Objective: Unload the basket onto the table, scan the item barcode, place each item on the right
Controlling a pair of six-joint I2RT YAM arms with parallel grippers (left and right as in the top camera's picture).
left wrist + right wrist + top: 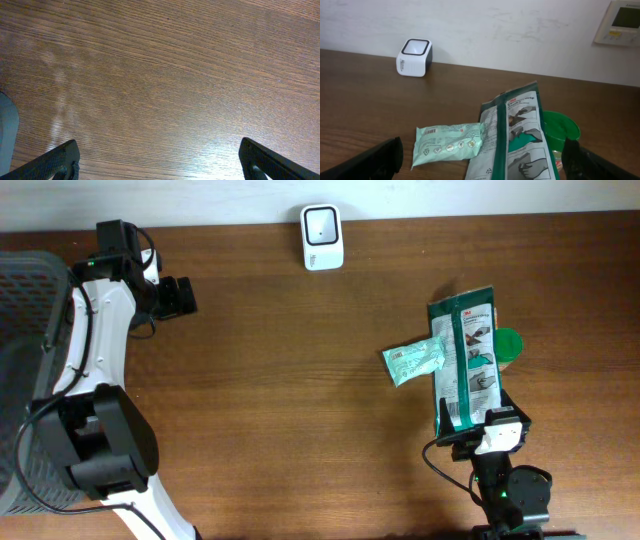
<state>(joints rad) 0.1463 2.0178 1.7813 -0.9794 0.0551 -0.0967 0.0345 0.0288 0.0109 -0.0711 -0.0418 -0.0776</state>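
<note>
**Overhead view: both claws open, packages lying untouched near the right arm**

Overhead, a dark wooden table (300, 380) fills the scene. A small white barcode scanner (322, 237) stands at the far edge, its window facing up. To the right lies a long green and white package (465, 360), flat on the table, running from far to near. A small mint-green packet (413, 361) lies just beside it on the left, touching or slightly tucked under its edge. A round green object (508, 345) pokes out from under the long package's right side.

The right gripper (478, 420) sits at the near end of the long package with its jaws spread wide, holding nothing. Its wrist camera looks over the long package (517, 140), the packet (449, 144) and the green object (562, 127) towards the scanner (414, 57) by the white wall, where a control panel (620, 22) hangs at upper right.

The left gripper (178, 297) is at the far left of the table, well apart from the packages, beside a grey mesh object (30, 330). Its jaws are also wide open and empty, with only bare wood between the left gripper's fingertips (60, 161).
</note>
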